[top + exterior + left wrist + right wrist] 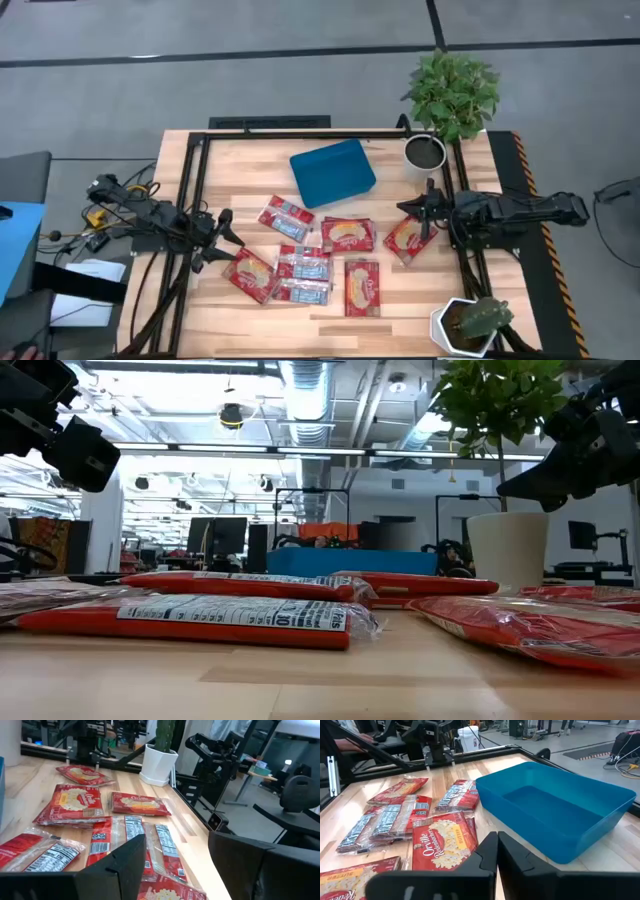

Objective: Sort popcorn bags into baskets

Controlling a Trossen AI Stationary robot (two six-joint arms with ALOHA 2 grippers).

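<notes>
Several popcorn bags lie flat on the wooden table, red ones with a cream picture (347, 234) (362, 286) and red-edged ones with a silvery middle (304, 263) (285, 217). The teal basket (333, 172) stands behind them with nothing in it (555, 805). My left gripper (232, 235) hangs open above the table at the left end of the bags, over the nearest red bag (250, 274); its fingers (130, 860) stand partly apart. My right gripper (408, 208) is shut (497, 837) and hovers just beyond the rightmost bag (410, 240), pointing toward the basket.
A leafy plant in a white pot (450, 100) stands at the far right corner. A cactus in a white pot (470, 322) stands at the near right corner. Black frame rails (300, 134) run along the table's edges.
</notes>
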